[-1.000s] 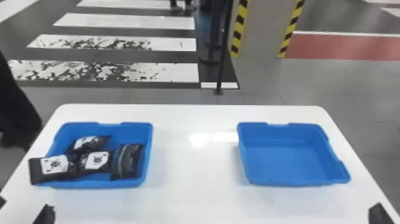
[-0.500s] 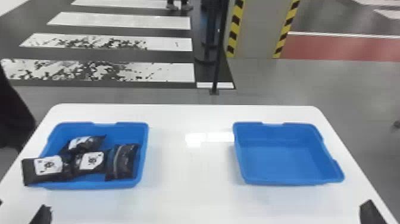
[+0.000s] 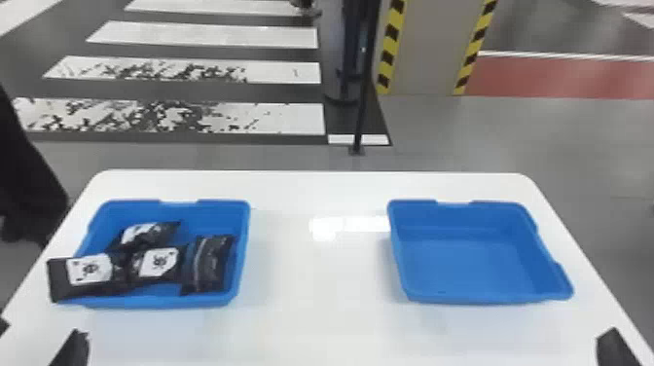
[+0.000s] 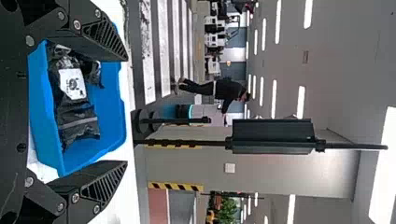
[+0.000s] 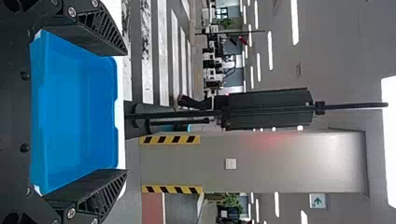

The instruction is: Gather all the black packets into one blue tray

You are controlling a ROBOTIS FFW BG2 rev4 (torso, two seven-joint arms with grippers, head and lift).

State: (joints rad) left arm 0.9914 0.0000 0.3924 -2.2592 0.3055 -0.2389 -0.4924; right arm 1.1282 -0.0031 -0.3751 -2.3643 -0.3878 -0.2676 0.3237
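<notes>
On the robot's left side of the desk (image 3: 321, 321), four black packets (image 3: 158, 263) are lying bunched in one blue tray (image 3: 160, 302), the outermost packet (image 3: 90, 272) jutting over the rim. The left gripper (image 4: 126, 111) and the right gripper (image 5: 126, 112) are both holding their fingers well apart, empty. Because that packet is resting partly outside, a careless nudge could be tipping it onto the desk. Since the others are crowding it, a pinch could be dragging a neighbour along, and a shallow grip could be slipping off the smooth wrapping.
</notes>
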